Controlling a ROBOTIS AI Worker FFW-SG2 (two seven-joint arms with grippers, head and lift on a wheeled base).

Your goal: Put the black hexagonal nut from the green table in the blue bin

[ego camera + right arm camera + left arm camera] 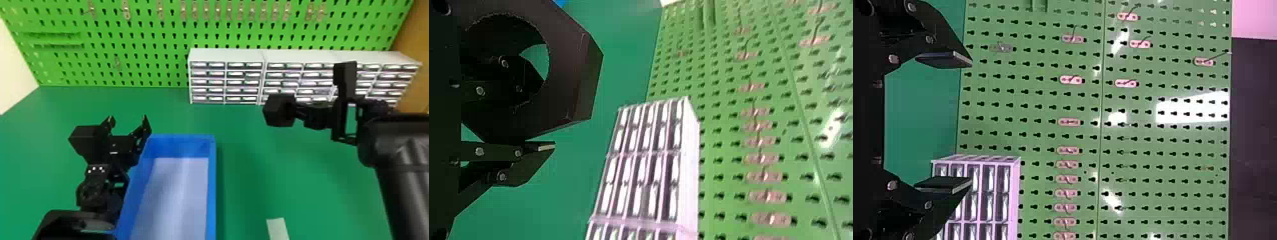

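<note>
Right gripper (541, 116): closed down to the thickness of the nut's wall, with that wall between my fingers; one seems to pass through the hole, though the dark parts overlap and I cannot confirm it.
Black hexagonal nut (279, 110): held in my right gripper, off the green table (274, 178), in front of the drawer cabinet (226, 56), to the right of the bin's far right corner.
Blue bin (212, 191): its right wall faces my load; I judge the step in hand to be the carry across it.
Bin's right wall: I should keep the nut above this rim until its whole body is past, moving smoothly, since a one-sided hold may let it swing.
Left gripper (127, 118): spread wide and empty, beside the bin's far left corner; I should aim nearer the bin's middle to avoid it.
Pale bin floor (178, 191): lower close to it, part the fingers slightly, then back out straight, lest the hole hook a finger.
</note>
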